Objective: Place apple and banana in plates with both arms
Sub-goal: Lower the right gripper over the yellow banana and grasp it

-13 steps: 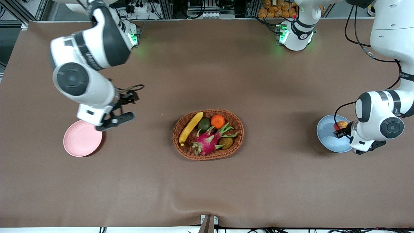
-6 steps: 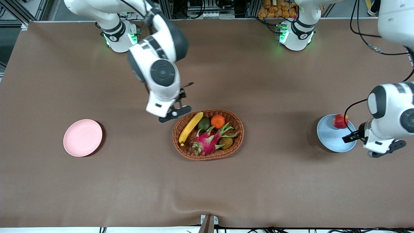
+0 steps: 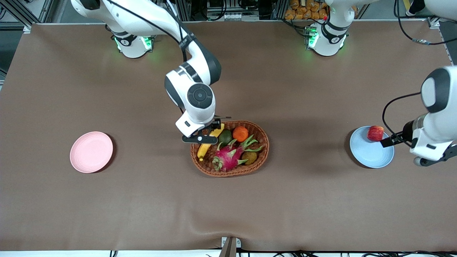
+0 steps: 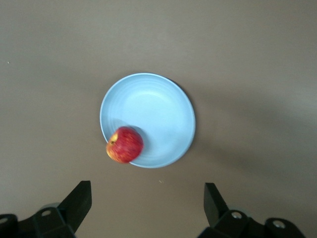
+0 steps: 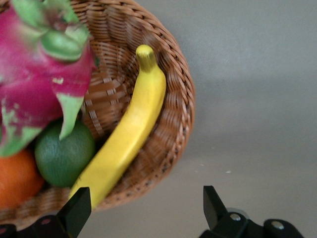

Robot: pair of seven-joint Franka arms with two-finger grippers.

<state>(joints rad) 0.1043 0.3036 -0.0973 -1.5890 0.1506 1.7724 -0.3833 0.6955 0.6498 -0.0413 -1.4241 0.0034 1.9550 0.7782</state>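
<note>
Right black two-finger gripper (image 3: 207,134), fingers apart, over long yellow banana (image 3: 206,144) in oval wicker basket (image 3: 263,151), frame centre; left black two-finger gripper (image 3: 394,140), fingers apart, beside red apple (image 3: 375,133) on light blue round plate (image 3: 369,153); pale pink round plate (image 3: 91,152) mid-left.

no legible txt, no labels, no nos. or signs

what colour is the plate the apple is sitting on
Light blue. The plate shows best in the left wrist view, with the red apple at its rim.
</note>
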